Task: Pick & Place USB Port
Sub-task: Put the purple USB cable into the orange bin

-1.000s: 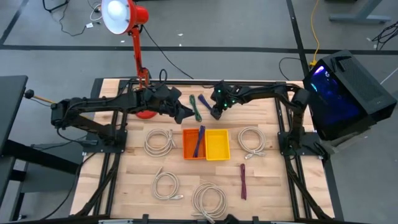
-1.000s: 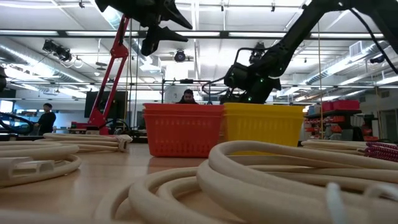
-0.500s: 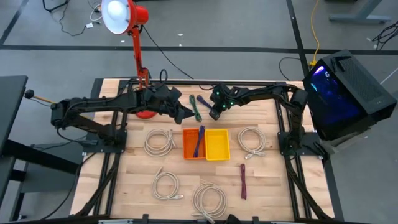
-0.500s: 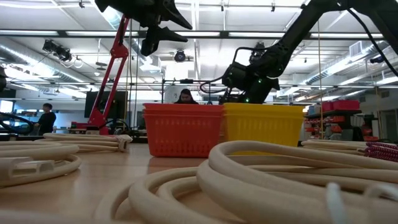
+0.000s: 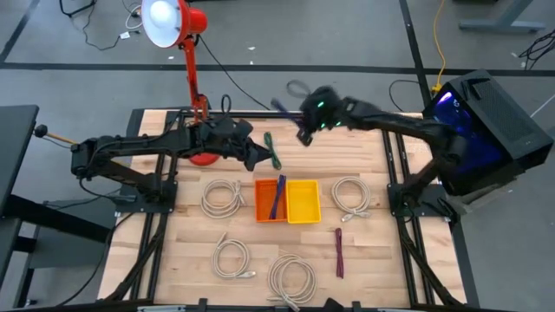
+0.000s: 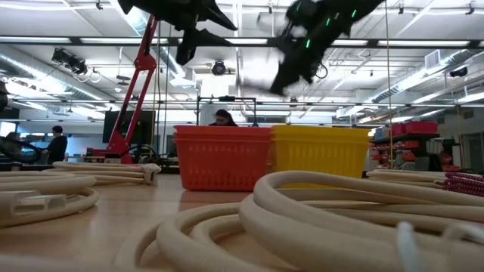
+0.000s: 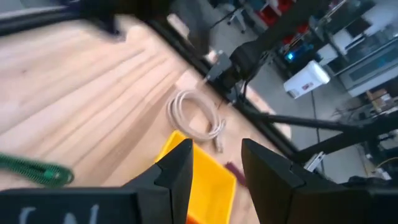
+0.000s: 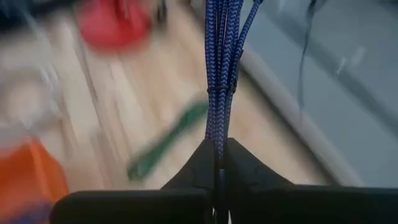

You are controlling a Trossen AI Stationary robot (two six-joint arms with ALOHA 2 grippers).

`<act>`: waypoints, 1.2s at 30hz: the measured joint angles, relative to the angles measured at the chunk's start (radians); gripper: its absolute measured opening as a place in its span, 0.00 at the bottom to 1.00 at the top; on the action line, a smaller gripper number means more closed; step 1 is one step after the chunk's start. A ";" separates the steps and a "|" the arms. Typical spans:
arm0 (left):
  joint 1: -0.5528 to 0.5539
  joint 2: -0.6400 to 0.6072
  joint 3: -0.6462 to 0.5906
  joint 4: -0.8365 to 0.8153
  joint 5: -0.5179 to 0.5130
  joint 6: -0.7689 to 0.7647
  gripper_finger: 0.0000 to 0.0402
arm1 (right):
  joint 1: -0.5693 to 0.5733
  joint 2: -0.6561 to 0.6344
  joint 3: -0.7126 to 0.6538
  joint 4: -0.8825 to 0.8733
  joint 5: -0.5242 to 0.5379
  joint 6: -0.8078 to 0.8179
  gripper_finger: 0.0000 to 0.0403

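My right gripper hangs high over the table's far edge, shut on a blue braided cable bundle. A green cable lies on the wood below it. My left gripper hovers open beside the green cable with nothing between its fingers. An orange basket holding a purple cable stands mid-table against a yellow basket. My right gripper pinches one end of the blue bundle between its two fingers. Several strands lie side by side, bound by a tie. The bundle sticks out sideways, across the fingers, and is lifted clear of the table.
A red lamp stands with its base at the far left. White cable coils lie at the left, right and near edge. A maroon cable lies near right. A lit computer case stands beyond the right edge.
My right gripper has taken hold of the blue cable that lay beside the green one. It has swung quickly almost straight up, tipping its fingers upward. The blue cable is now lifted clear of the table. The green cable has stayed put.
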 joint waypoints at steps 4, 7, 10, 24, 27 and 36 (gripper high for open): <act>0.003 0.000 0.000 0.086 -0.044 0.016 0.36 | 0.008 -0.131 0.053 -0.051 -0.002 -0.002 0.03; 0.004 0.001 0.000 0.220 -0.077 0.076 0.36 | 0.033 -0.233 0.066 -0.050 -0.005 0.017 0.03; 0.004 0.009 0.001 0.412 -0.110 0.147 0.36 | 0.080 -0.296 0.066 -0.069 -0.006 0.043 0.03; 0.004 0.019 0.000 0.569 -0.177 0.260 0.36 | 0.345 -0.301 0.064 0.037 -0.001 0.092 0.03; 0.002 0.023 0.000 0.603 -0.131 0.275 0.36 | 0.360 -0.283 0.063 0.062 0.002 0.087 0.03; -0.009 0.032 0.000 0.660 -0.033 0.275 0.36 | 0.358 -0.263 0.063 0.128 0.001 0.087 0.03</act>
